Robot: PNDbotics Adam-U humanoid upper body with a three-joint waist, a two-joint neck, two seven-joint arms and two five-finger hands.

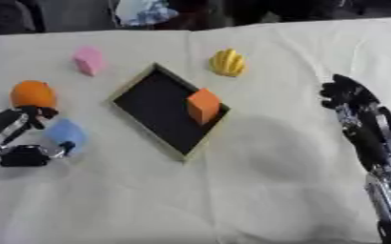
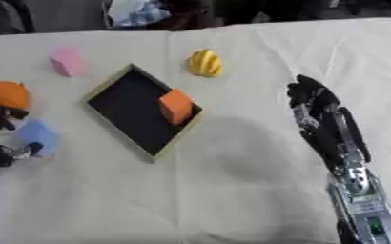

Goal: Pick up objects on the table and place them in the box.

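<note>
The box (image 1: 140, 85), black inside with a tan rim, lies askew at mid table with an orange block (image 1: 203, 106) in its right corner. On the cloth lie a yellow ridged object (image 1: 228, 62), a pink block (image 1: 88, 60), an orange ball (image 1: 34, 94) and a light blue block (image 1: 67, 135). My left hand (image 1: 19, 155) reaches in from the left edge, open. Its fingers (image 1: 32, 114) lie above the blue block by the ball, and its thumb touches the block's lower side. My right hand (image 2: 312, 97) hovers at the right with relaxed fingers, holding nothing.
A cream cloth (image 1: 257, 190) covers the table, wrinkled toward the front. Dark shapes and a bluish-white bundle (image 1: 145, 12) lie beyond the far edge. My right forearm (image 2: 349, 157) stretches along the right side.
</note>
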